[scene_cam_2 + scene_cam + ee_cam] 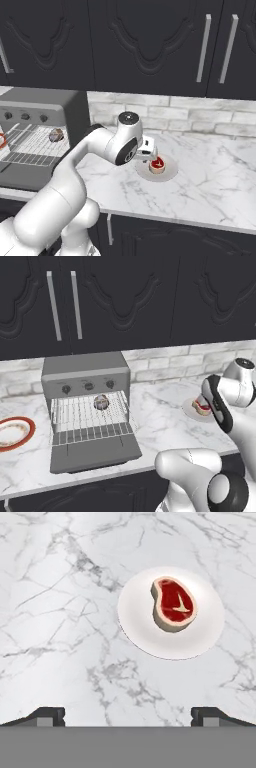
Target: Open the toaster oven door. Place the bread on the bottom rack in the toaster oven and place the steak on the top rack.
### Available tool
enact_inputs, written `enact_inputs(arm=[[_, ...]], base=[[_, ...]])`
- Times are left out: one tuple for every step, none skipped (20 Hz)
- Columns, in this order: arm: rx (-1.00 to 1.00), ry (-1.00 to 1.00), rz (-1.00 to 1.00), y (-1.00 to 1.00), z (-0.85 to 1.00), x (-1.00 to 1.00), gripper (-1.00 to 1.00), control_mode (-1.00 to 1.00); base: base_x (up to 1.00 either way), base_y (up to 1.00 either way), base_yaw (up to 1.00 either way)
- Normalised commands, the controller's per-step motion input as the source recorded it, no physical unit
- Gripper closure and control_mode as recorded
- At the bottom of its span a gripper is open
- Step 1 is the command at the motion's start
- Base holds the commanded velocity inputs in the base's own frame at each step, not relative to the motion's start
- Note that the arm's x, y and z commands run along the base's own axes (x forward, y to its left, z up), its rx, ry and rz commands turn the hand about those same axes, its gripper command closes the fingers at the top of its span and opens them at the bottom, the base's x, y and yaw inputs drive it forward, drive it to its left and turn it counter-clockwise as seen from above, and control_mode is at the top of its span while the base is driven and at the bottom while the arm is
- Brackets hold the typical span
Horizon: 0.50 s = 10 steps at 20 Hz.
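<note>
Bread (101, 402) sits on rack, door (95, 452) down. Pincer (128, 714) spread wide, empty, above bench. Next: centre over steak (173, 604), descend straight, grip across narrow side.

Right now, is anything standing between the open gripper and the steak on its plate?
Nothing visible does. The gripper hangs open above the marble counter, and the steak lies uncovered on the white plate with nothing in front of it.
</note>
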Motion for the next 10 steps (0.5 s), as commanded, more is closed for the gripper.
enact_inputs(arm=[[-0.15,-0.07,0.0,-0.05,-0.18,0.3,-1.0,-1.0],[-0.18,-0.09,0.0,-0.02,-0.24,0.3,-1.0,-1.0],[-0.17,-0.09,0.0,-0.03,-0.2,0.33,-1.0,-1.0],[-0.18,-0.12,0.0,-0.02,-0.19,0.31,-1.0,-1.0],[-0.15,-0.11,0.0,-0.07,-0.18,0.32,-1.0,-1.0],[-0.13,-0.09,0.0,-0.12,-0.22,0.29,-1.0,-1.0],[-0.13,-0.07,0.0,-0.16,-0.22,0.28,-1.0,-1.0],[-0.13,-0.09,0.0,-0.16,-0.2,0.25,-1.0,-1.0],[-0.1,-0.07,0.0,-0.14,-0.16,0.24,-1.0,-1.0],[-0.07,-0.07,0.01,-0.15,-0.15,0.22,-1.0,-1.0]], base=[[0.0,0.0,0.0],[0.0,0.0,0.0],[0.0,0.0,0.0],[0.0,0.0,0.0],[0.0,0.0,0.0],[0.0,0.0,0.0],[0.0,0.0,0.0],[0.0,0.0,0.0],[0.0,0.0,0.0],[0.0,0.0,0.0]])
